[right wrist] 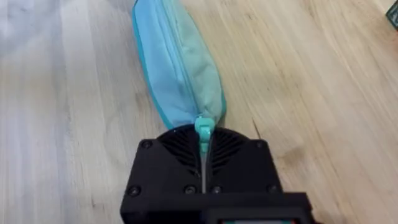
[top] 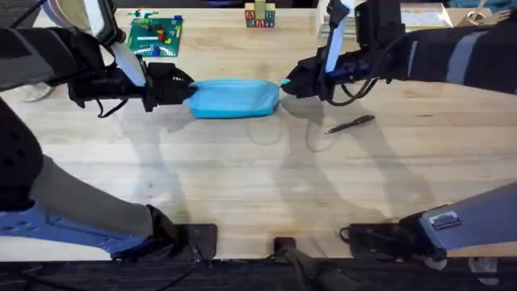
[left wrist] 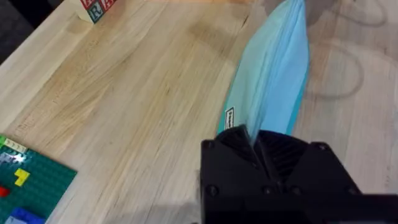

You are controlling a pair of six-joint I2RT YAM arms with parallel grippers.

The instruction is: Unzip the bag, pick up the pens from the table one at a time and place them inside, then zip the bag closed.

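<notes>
Overhead: bag stretched between jaws; left clamps end, right clamps zipper pull.

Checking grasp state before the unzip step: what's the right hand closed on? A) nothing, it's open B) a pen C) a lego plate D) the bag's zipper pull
D: in the right wrist view the right hand is shut on the small teal zipper pull at the end of the bag; the dark pen lies loose on the table.

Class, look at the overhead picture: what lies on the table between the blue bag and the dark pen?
Nothing solid: bare table separates the bag from the pen, crossed by the arm's shadow, as the overhead view shows.
</notes>
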